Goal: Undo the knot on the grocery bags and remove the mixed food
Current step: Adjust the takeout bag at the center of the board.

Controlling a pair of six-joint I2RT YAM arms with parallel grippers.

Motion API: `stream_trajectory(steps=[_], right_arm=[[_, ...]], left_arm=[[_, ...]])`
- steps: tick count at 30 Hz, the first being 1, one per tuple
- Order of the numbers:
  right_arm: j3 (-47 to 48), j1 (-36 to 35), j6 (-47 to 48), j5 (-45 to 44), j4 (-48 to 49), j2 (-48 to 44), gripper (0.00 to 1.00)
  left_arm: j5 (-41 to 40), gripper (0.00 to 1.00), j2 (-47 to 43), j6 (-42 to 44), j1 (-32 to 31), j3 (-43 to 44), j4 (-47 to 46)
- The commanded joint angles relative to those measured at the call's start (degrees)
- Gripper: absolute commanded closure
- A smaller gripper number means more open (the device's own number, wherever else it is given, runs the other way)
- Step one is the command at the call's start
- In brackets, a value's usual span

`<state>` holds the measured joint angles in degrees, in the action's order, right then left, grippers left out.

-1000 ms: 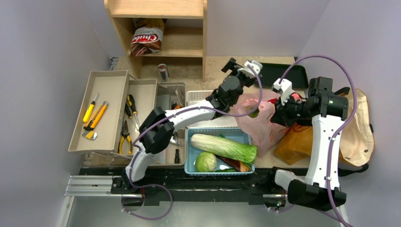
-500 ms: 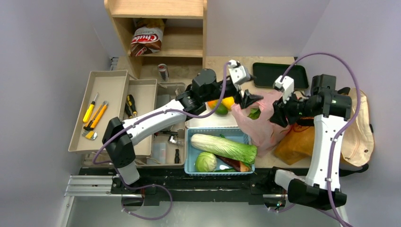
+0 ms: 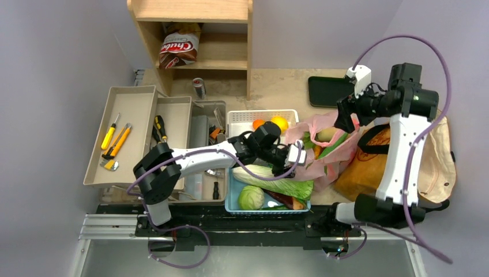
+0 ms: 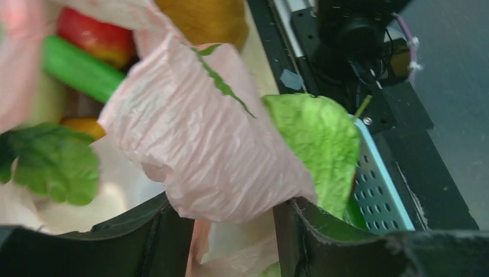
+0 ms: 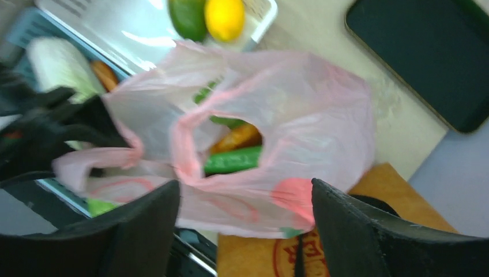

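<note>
Thin, limp and tear-prone, the pink bag [image 3: 328, 167] sits just right of the blue basket [image 3: 229, 193]; take it by a bunched handle. Left gripper [image 4: 228, 208] straddles a rim fold, whether pinched I cannot tell; right gripper [image 5: 245, 190] hangs above, jaws spread, empty

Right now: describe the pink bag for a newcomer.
Find the blue basket at the near edge of the table. Right of it sits a thin translucent pink plastic bag, green vegetables showing at its mouth; its neighbour is a brown tote with black straps.

Pink bag [image 3: 323, 170] hides most of the mixed food [image 3: 326, 136] inside.
</note>
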<state>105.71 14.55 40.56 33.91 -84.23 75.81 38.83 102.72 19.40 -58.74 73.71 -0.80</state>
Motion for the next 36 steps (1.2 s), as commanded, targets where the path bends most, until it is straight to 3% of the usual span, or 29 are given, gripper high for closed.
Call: stream_trajectory(steps=[1,3,11,15,22,24,25,26,27,28,36], right_arm=[[-0.8,0.0,6.8,-12.2,-1.1,5.9,0.07],[0.0,-0.9,9.1,-14.6,-1.4,7.5,0.01],[-6.3,-5.8,18.1,-22.6,4.3,5.9,0.01],[-9.8,-7.3,17.4,-26.1,7.9,6.7,0.01],[-7.8,-7.3,13.1,-27.6,8.3,12.5,0.06],[-7.5,-7.3,12.8,-27.7,8.2,13.0,0.15],[-7.3,-7.3,12.6,-27.6,7.8,13.1,0.26],[-6.9,-7.3,12.2,-27.3,7.2,13.3,0.45],[-6.2,-7.3,11.0,-26.1,7.2,13.6,0.77],[-5.1,-7.2,8.1,-24.4,7.9,13.7,1.00],[8.6,-3.0,-14.9,-13.2,20.8,12.5,1.00]], left_arm=[[0.9,0.52,-5.0,10.7,-2.6,-1.5,-1.8],[-0.2,0.53,-4.4,10.7,-2.8,-0.8,-3.0],[-0.3,0.53,-2.6,12.9,-2.9,2.2,-1.8],[-0.5,0.53,-2.6,14.5,-2.8,2.0,-1.3],[-1.1,0.53,-2.4,15.7,-2.9,2.6,-0.8],[-1.2,0.53,-2.3,16.2,-2.9,2.7,-0.5],[-1.3,0.53,-2.2,16.5,-2.9,2.7,-0.6],[-1.6,0.53,-2.1,16.5,-2.9,2.7,-0.8],[-2.0,0.53,-2.0,16.7,-2.9,2.6,-0.9],[-2.7,0.53,-1.8,16.8,-2.9,2.6,-1.5],[-10.1,0.59,2.5,14.9,-2.9,6.8,-6.3]])
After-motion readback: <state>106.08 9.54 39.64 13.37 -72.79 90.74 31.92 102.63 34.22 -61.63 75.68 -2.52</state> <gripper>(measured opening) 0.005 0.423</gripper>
